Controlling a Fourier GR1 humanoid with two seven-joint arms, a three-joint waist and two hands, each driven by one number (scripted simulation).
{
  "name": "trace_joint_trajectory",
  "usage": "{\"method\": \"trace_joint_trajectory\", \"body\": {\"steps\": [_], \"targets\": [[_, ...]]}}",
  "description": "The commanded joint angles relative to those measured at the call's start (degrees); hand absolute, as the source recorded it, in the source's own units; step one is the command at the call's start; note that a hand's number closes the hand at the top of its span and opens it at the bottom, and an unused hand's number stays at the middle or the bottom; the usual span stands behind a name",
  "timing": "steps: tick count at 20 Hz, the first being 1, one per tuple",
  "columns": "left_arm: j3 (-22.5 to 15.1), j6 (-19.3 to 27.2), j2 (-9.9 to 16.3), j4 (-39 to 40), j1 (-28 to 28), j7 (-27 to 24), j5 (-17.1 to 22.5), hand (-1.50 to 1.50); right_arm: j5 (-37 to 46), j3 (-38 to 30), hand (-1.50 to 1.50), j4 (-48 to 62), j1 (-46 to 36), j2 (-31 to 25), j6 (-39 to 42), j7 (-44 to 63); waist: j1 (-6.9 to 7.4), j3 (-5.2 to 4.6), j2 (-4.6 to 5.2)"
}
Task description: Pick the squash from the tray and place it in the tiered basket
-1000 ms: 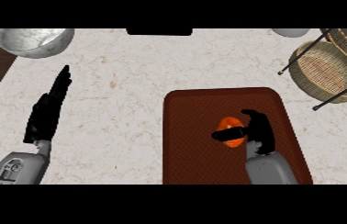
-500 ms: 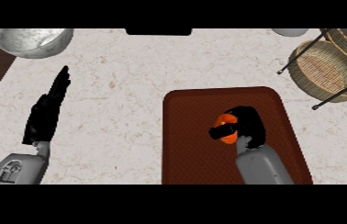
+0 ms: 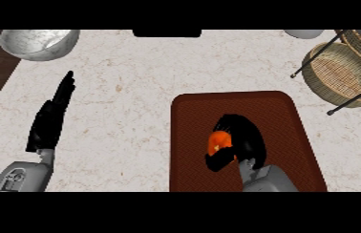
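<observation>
No readable text, label or number anywhere.

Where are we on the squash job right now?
Done: the right robot hand is over the tray, fingers curled round the orange squash. In hand: the grasp; the squash sits over the tray. Left: carrying it to the tiered basket at upper right. The left robot hand rests open.
</observation>
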Motion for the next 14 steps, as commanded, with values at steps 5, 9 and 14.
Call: {"method": "trace_joint_trajectory", "body": {"steps": [5, 9, 14], "targets": [[1.47, 0.87, 0.99, -0.47, 1.53, 0.45, -0.16, 0.00, -8.01, 8.21, 1.50, -24.27, 3.56, -14.46, 11.07, -25.59, -3.02, 0.24, -0.83], [3.00, 0.88, 1.67, -0.51, 2.14, -0.12, 0.43, 0.00, -12.54, -3.66, 1.50, -37.84, 6.84, -23.71, 9.63, -32.01, -4.40, 0.22, -0.43], [2.92, 0.08, 1.00, 0.22, 1.75, -0.45, 0.62, 0.00, -27.34, -22.85, 1.50, -46.91, 9.00, -29.03, 12.71, -33.47, -3.19, 0.09, 0.39]]}}
